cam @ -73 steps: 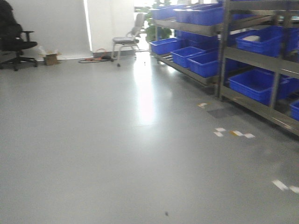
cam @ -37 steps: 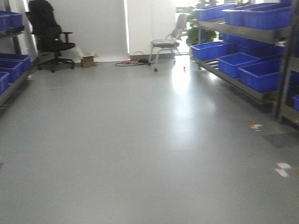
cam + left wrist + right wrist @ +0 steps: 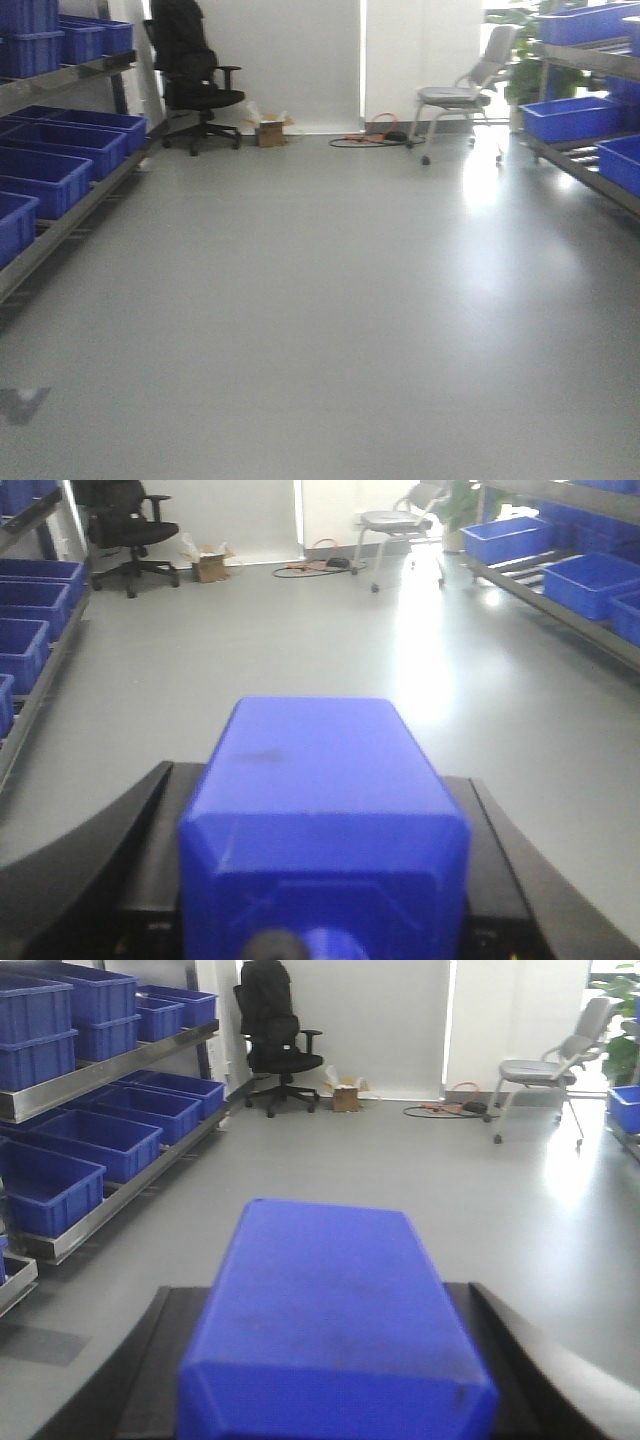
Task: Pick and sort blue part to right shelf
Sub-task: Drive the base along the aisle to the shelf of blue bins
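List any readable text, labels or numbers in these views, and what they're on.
None can be read in any view.
Bins: no labels showing.
Box: too small and blurred to tell.
Left blue block: plain, one dark smudge, no print.
Right blue block: plain, no print.

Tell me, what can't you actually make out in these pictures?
1. Left wrist view: a blue block fills the foreground, hiding whether the fingers grip it.
2. Right wrist view: a second blue block does likewise.
3. Front view: the right shelf is cut off by the frame edge; no arms show.
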Robot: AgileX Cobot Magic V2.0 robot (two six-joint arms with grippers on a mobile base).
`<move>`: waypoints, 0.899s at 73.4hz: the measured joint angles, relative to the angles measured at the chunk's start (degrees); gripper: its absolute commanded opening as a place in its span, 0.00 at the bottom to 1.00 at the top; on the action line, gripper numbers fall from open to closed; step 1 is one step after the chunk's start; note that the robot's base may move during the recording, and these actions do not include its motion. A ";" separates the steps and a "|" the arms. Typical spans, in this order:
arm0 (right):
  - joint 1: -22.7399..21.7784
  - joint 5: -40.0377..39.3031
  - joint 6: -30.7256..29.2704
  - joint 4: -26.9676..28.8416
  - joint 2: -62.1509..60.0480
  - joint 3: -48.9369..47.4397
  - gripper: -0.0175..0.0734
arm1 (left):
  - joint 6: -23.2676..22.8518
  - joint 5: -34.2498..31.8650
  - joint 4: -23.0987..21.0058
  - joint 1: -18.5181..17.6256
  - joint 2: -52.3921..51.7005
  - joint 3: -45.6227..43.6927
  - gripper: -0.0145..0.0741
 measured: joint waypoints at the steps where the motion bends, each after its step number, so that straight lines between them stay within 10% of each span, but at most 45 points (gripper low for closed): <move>1: 0.00 0.00 0.00 0.00 0.00 0.00 0.44 | 0.00 0.00 0.00 0.00 0.00 0.00 0.40; 66: 0.00 0.00 0.00 0.00 0.00 0.00 0.44 | 0.00 0.00 0.00 0.00 0.00 0.00 0.40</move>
